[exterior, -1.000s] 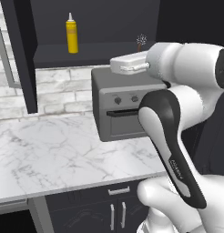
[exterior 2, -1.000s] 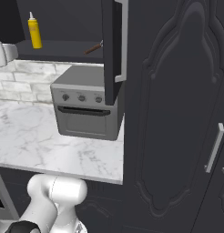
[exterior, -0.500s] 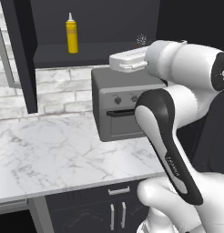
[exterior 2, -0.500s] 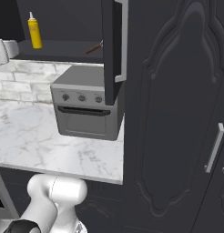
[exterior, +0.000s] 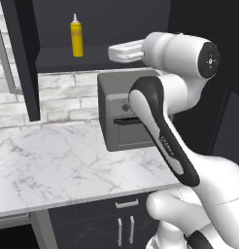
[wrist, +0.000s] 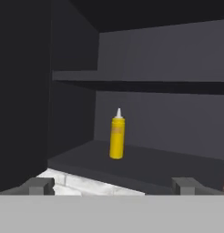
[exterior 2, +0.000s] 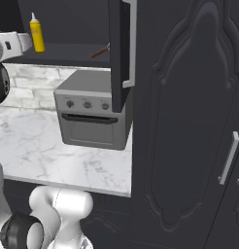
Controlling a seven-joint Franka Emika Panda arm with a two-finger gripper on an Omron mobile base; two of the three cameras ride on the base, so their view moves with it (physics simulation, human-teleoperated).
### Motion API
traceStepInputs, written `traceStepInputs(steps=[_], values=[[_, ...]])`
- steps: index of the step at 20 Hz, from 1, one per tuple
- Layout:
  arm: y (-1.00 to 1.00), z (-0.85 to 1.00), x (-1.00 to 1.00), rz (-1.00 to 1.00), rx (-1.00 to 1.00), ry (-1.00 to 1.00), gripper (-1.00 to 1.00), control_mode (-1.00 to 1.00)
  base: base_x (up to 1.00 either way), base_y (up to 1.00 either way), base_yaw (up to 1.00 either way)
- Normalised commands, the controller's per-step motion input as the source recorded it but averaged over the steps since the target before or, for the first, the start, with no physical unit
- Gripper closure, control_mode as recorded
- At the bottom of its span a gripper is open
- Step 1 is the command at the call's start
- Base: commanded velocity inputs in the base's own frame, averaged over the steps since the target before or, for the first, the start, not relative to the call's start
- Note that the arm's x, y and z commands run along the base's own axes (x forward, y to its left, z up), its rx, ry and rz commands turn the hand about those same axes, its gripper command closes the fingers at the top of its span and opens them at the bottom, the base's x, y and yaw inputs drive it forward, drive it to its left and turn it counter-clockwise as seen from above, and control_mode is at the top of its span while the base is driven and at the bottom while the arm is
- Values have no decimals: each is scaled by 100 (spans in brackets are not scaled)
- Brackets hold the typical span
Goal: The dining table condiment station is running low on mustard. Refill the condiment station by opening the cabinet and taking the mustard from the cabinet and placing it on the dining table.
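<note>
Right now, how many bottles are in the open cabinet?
1: the mustard stands upright on the bottom shelf of the cabinet, toward its left side. The upper shelf shows nothing from the hand view, though its top surface is hidden.

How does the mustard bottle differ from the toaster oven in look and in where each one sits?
The mustard is a slim, upright yellow bottle with a pointed nozzle; the toaster oven is a wide grey box with three knobs and a front handle. The mustard stands on the lower shelf inside the open cabinet; the toaster oven sits below it on the marble counter. The mustard stands far smaller than the toaster oven. Both stand upright, and nothing touches either.
</note>
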Motion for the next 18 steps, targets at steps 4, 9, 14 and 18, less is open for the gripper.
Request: traceStepInputs(steps=[4,9,14,18], values=[[0,0,69,-7,0,0,-100,-100,0,0,0],[3,0,61,-4,0,0,-100,-100,0,0,0],[13,0,56,0,0,0,-100,-100,0,0,0],[25,0,67,0,0,0,-100,-100,0,0,0]])
